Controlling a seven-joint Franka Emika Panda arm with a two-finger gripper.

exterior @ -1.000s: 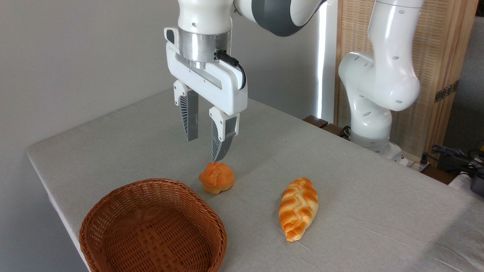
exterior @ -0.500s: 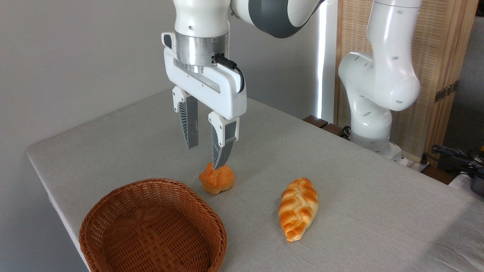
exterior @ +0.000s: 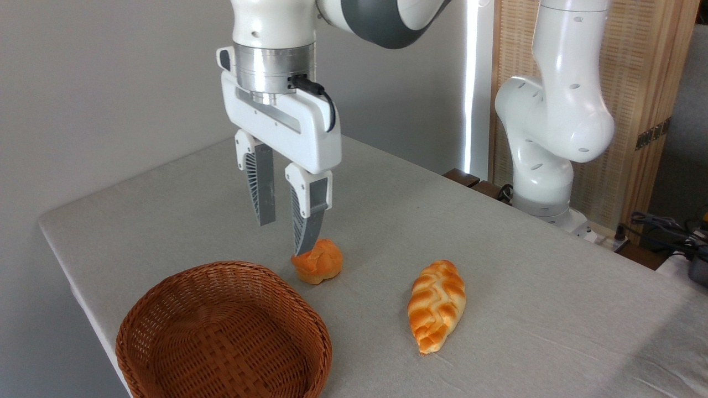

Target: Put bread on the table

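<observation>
The braided golden-orange bread (exterior: 436, 305) lies flat on the table (exterior: 525, 287), right of centre, one tapered end toward the front edge. My gripper (exterior: 283, 237) hangs open and empty to the left of it, fingers pointing down. Its nearer fingertip overlaps the left edge of a small round orange bun (exterior: 317, 261) in the picture; whether they touch is unclear.
A round brown wicker basket (exterior: 224, 333) stands empty at the front left corner, close to the table's edge. The arm's white base (exterior: 545, 182) rises at the back right, with cables (exterior: 664, 226) beyond it.
The open gripper has drifted left and slightly down, from above the bun to its left side. The bread, bun and basket have not moved.
</observation>
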